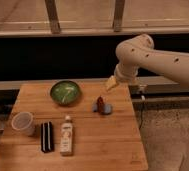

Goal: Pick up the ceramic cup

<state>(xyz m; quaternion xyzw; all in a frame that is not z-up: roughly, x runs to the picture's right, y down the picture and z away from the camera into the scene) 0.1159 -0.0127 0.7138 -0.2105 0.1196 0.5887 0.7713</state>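
The scene is lit warmly and rather dimly from above. The bench (pixel 113 145) is evenly lit, and only soft, short shadows are cast on it. A dark band is left behind it. The gripper (pixel 111 83), hung over the bench's far right edge, is caught pale against that dark.

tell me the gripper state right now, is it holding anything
Gripper: over the wooden table's back right edge; open or closed cannot be told. The small white-grey ceramic cup sits at the left, not held.
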